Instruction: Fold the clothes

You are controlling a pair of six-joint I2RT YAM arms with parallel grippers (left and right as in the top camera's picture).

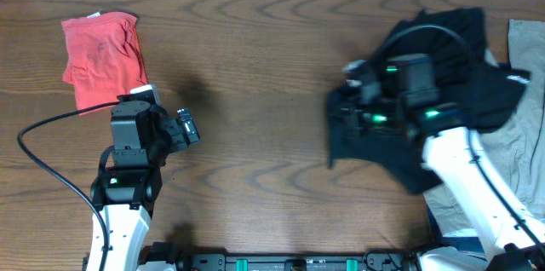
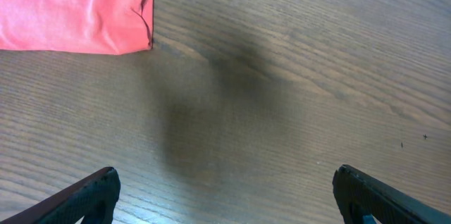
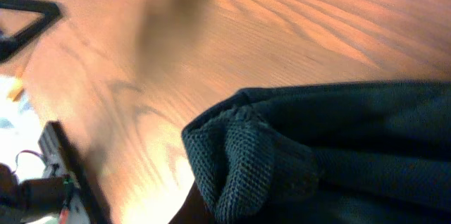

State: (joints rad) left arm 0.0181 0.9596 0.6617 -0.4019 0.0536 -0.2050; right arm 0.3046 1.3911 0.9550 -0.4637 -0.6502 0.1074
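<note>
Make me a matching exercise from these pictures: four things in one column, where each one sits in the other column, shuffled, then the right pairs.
Column one
1 red garment
2 black garment
3 grey garment
4 left gripper

Column two
A over bare wood, jaws open
B at the right edge of the table, partly under another garment
C far-left area, lying flat
D bunched up, right of centre

Pairs: 1-C, 2-D, 3-B, 4-A
</note>
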